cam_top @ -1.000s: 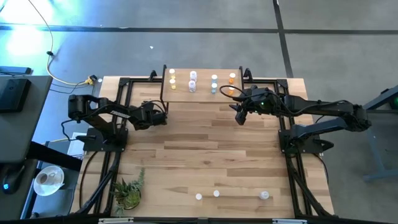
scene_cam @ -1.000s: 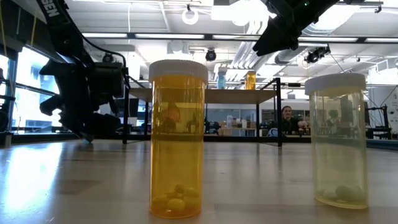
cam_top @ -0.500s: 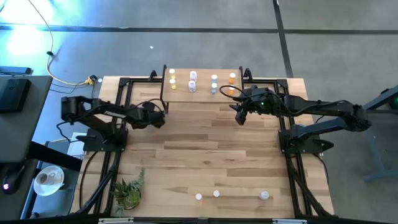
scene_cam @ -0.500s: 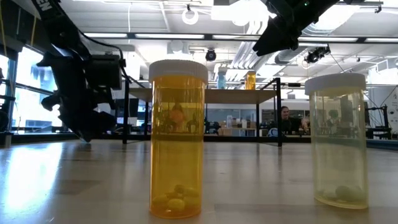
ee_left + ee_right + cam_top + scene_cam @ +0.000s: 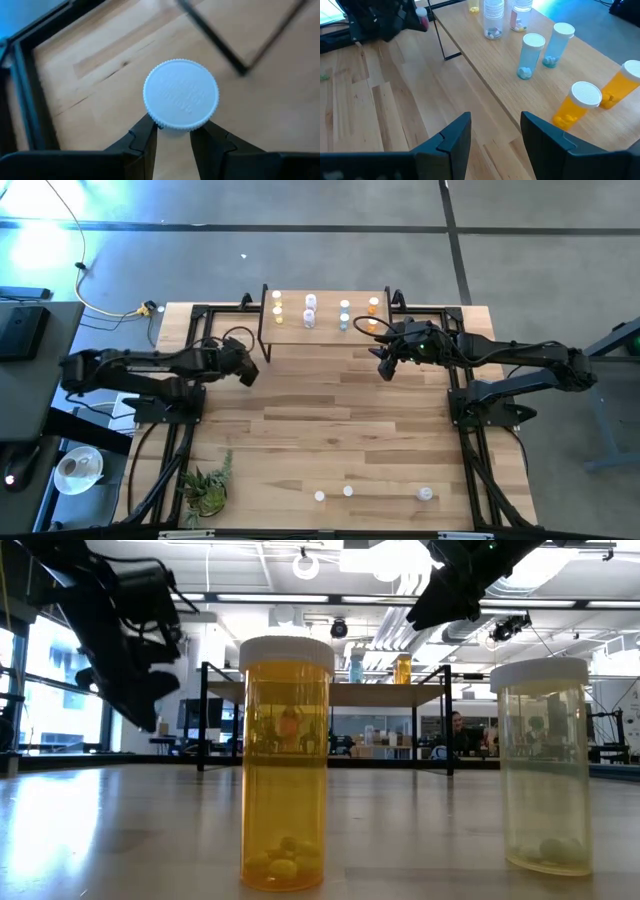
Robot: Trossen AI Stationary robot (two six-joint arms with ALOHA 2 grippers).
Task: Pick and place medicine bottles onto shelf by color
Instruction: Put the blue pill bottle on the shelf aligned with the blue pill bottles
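Left hand (image 5: 172,135) grips a bottle (image 5: 181,94) just under its white cap, fingers pinched tight on both sides. The cap faces the wrist camera, so the bottle's long axis runs straight out from the hand. Seen from above, this hand (image 5: 243,370) hangs over the table (image 5: 330,430) just off the shelf's (image 5: 325,330) left front leg.

Right hand (image 5: 492,130) is part open and empty, sitting by the shelf's right front corner (image 5: 385,363).

On the shelf, bottles stand upright, caps up: two orange (image 5: 577,107), two bluish (image 5: 530,55), two clear, two yellow. Three more (image 5: 347,492) stand at the table edge opposite the shelf.
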